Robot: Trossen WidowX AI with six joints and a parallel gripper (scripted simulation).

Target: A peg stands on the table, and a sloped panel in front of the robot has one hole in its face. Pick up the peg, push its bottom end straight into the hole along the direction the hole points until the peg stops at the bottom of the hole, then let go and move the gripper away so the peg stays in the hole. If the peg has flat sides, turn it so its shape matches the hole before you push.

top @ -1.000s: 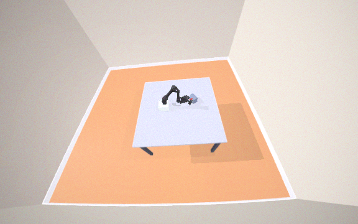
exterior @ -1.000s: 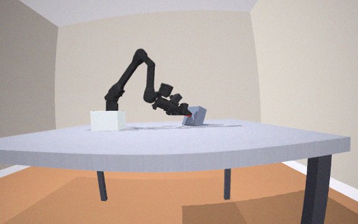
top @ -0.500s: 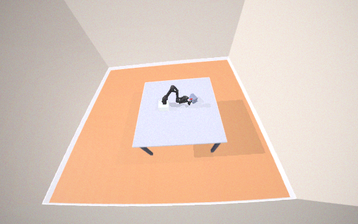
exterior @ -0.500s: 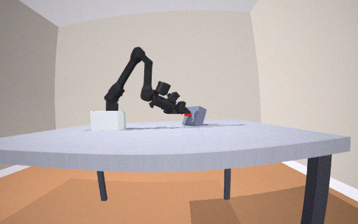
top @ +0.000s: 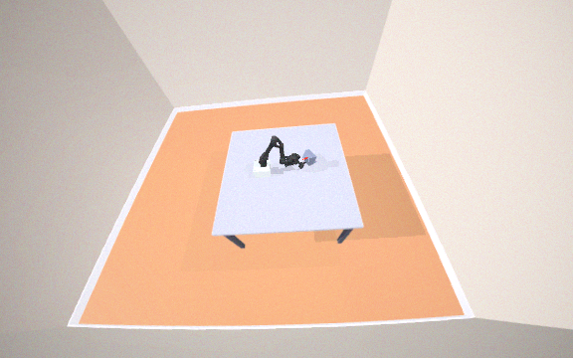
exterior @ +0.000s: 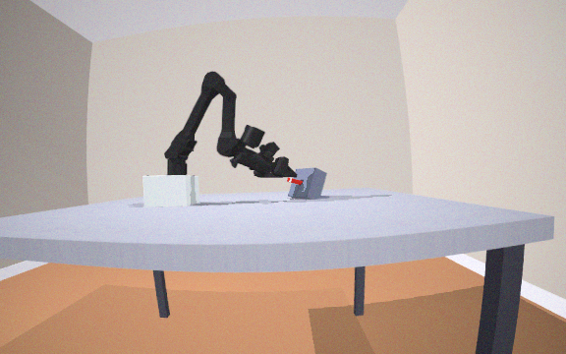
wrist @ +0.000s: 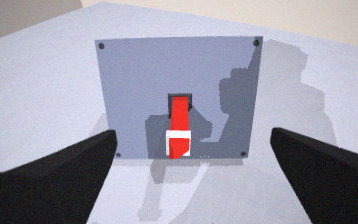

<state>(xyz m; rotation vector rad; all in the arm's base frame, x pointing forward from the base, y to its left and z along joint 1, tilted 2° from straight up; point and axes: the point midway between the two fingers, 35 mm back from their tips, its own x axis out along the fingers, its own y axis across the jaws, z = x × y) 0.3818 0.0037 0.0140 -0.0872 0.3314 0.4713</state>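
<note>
Peg seated in the panel's hole, fingers spread wide and holding nothing.

The red peg (wrist: 179,126) sits with its bottom end in the dark square hole (wrist: 180,98) of the grey panel (wrist: 135,85), white-banded end sticking out toward the gripper (wrist: 190,165); its long axis follows the hole's direction, tilted off the panel's sloped face (full depth cannot be told). Panel stands toward the tabletop's (exterior: 312,221) far edge. Judged left: backing the gripper away.
</note>
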